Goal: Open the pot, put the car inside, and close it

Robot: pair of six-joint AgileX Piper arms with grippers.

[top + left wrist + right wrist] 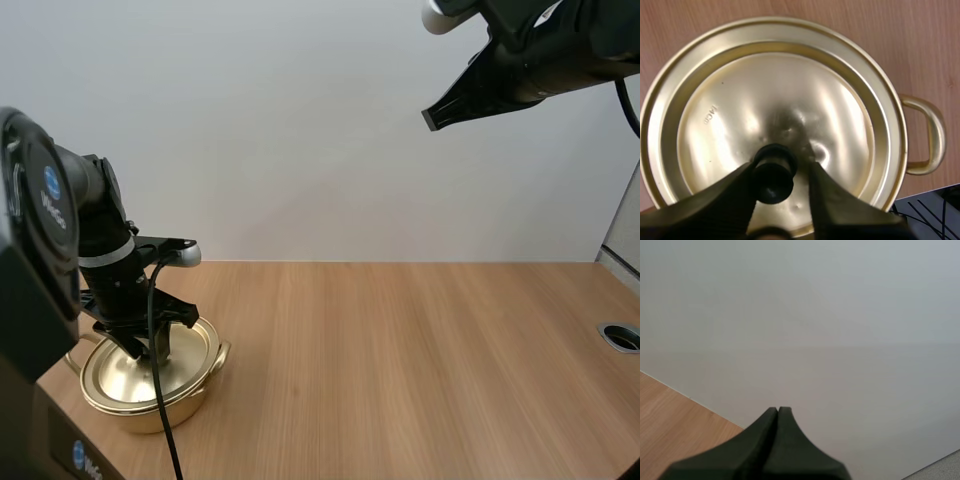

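Wooden table (400,350) with a round opening (622,337) near its edge.

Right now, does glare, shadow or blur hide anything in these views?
Left wrist view: bright glare streaks across the lid, and the knob close to the lens looks soft. High view: even light, faint shadow by the pot. Right wrist view: the shut right gripper looks soft too.

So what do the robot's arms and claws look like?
Both arms are black and chunky. The left arm has a round blue logo and a silver band. The left gripper and right gripper each have two black, wedge-shaped fingers.
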